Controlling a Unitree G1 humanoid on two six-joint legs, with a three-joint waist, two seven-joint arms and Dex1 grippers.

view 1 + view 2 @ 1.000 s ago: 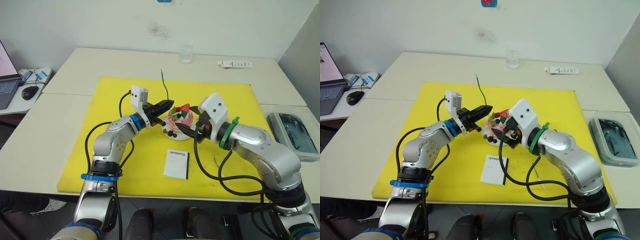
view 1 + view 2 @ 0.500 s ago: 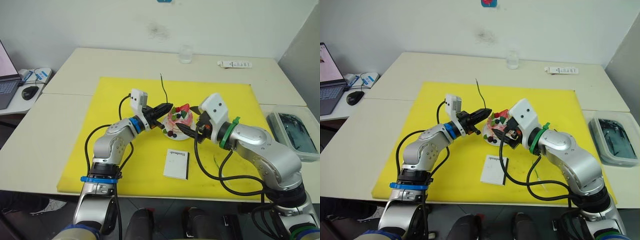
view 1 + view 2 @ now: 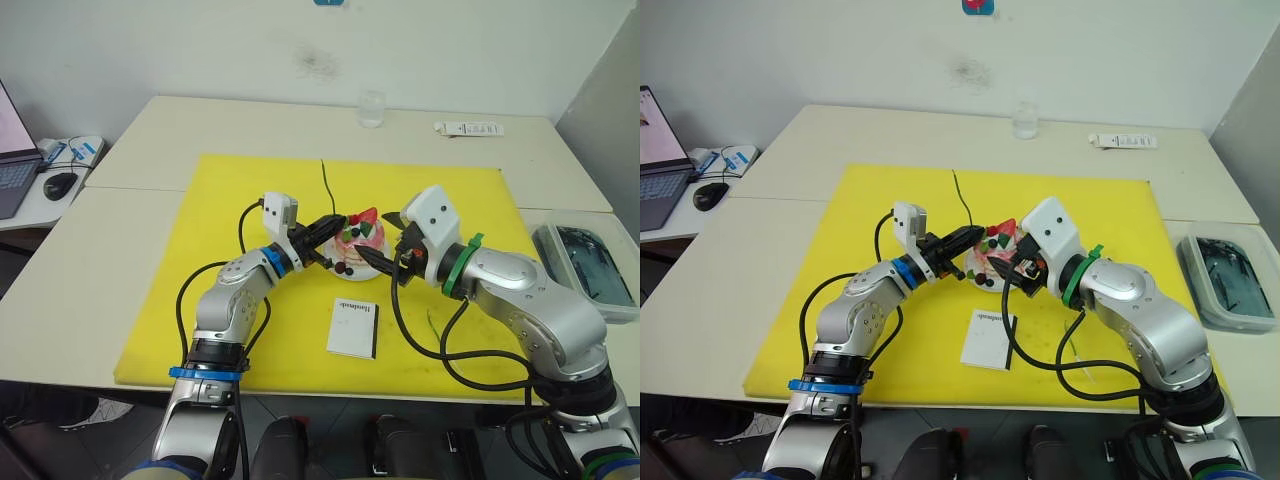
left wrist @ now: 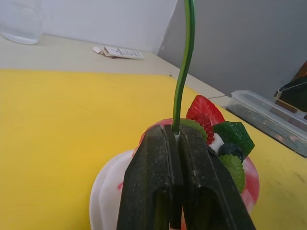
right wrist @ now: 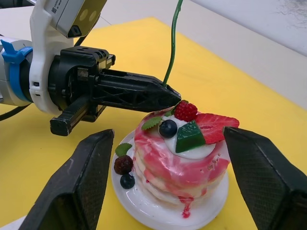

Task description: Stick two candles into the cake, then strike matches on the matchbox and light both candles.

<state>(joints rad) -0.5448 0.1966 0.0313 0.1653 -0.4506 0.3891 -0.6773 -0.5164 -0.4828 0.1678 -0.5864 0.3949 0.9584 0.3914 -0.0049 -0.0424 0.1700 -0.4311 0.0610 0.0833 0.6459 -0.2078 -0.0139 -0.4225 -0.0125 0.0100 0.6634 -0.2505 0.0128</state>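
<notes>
You've got one thin dark-green wire-like candle [image 5: 171,45] in play here, long and slightly curved, standing nearly upright with its lower end pinched in the left hand [image 4: 176,136]. That hand's two black fingers are clenched tight on it, tips right at the top edge of the cake, at about 9 o'clock from the strawberry.

One small round pink layered cake [image 5: 180,160] too: pink-streaked sides, white cream on top, a red strawberry slice, a raspberry, a blueberry and green bits, sitting on a white plate [image 5: 153,207] with two dark berries on its rim. It sits around the middle of the yellow rectangular mat [image 3: 200,270] on the pale counter [image 3: 120,170].

The right hand [image 5: 168,184] is released, its two black fingers [image 5: 88,177] spread wide on either side of the cake and not touching it, coming in from the cake's 3 o'clock side.

One flat white rectangular matchbox [image 3: 352,327] with small black lettering and a black strip lies on the mat at 6 o'clock from the cake, close by but apart from the plate.

Off the mat you can count one clear glass [image 3: 371,108] at 12 o'clock, one clear plastic lidded box [image 3: 585,268] at 3 o'clock, and a black computer mouse [image 3: 60,184] at 9 o'clock.
</notes>
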